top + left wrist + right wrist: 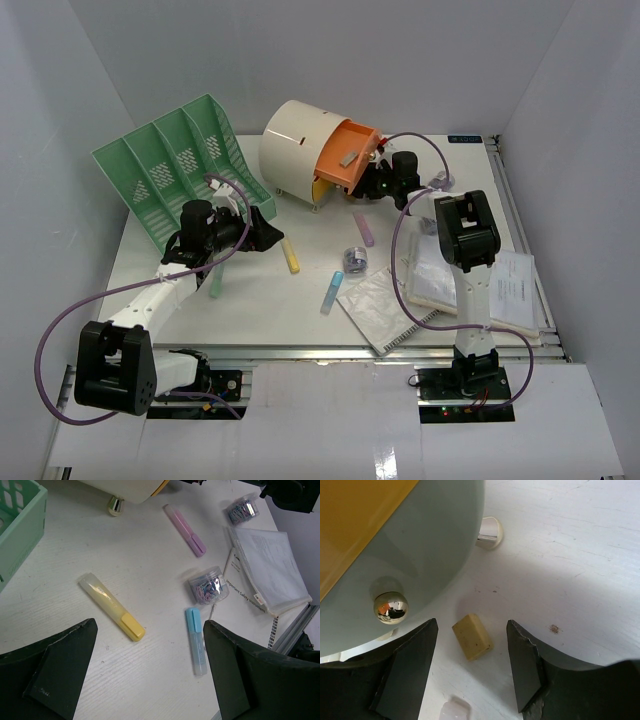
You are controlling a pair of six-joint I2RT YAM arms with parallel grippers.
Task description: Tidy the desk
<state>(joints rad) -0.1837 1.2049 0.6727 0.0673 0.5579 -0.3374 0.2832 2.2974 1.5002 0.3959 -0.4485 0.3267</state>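
3 paperclip jars (208, 585) (243, 509) on desk (75, 540)

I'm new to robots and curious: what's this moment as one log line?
left claw open, near yellow plastic highlighter | right claw open, over small tan rectangular block

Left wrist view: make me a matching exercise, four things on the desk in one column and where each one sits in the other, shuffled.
1 yellow highlighter
2 blue highlighter
3 purple highlighter
4 file rack

A top left corner
B just below the nearer paper-clip tub
C top centre, right of the drawer unit
D alone, left of centre

Pairs: 1-D, 2-B, 3-C, 4-A
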